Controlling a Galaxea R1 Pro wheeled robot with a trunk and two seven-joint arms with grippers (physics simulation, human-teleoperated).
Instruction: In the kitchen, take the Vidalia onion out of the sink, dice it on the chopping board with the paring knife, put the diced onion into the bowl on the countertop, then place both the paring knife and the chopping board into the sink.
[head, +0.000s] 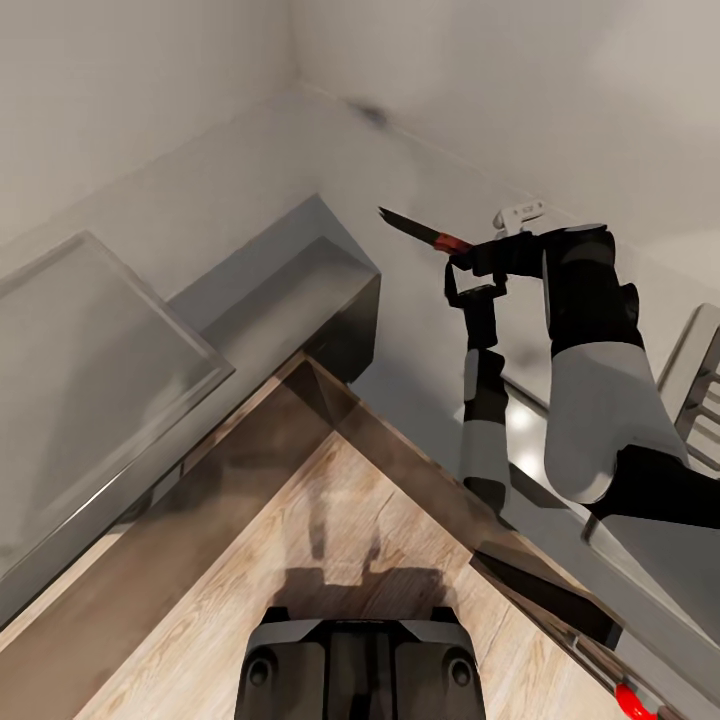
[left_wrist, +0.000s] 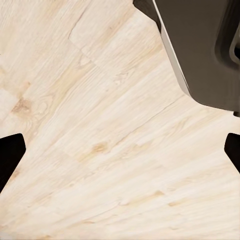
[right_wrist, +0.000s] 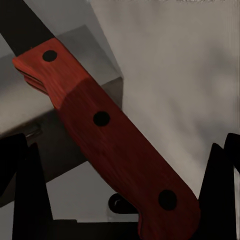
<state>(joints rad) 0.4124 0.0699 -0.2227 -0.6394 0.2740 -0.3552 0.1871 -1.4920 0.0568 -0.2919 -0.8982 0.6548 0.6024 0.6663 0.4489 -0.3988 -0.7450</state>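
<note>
Right gripper (head: 462, 262) raised high in the head view, over the pale grey countertop, fingers pinching the paring knife (head: 425, 232) by its red handle. Dark pointed blade sticking out from the grip toward the corner of the room, roughly level, tilted a little upward at the tip. In the right wrist view, the red handle (right_wrist: 107, 137) lying diagonally between the two dark fingers (right_wrist: 27, 190), with three dark rivets along it; handle very near the camera, blade mostly out of the frame. Cannot tell there whether both fingers touch the handle, because a gap shows at each side. Behind the knife, a grey block-shaped cabinet (head: 300, 270) against the wall, and a glossy grey desk (head: 90, 370) at the left side of the head view, seen from above and at a slant. At the far right edge of the head view, a part of a pale slatted thing, too cut off to name. Below, light wooden floor (head: 330, 520) and the dark base of the robot (head: 360, 665). Left gripper (left_wrist: 120, 150) looking down onto the same wooden floor in the left wrist view, fingers spread wide apart, only the dark tips (left_wrist: 10, 155) visible at the two edges, nothing between them.
</note>
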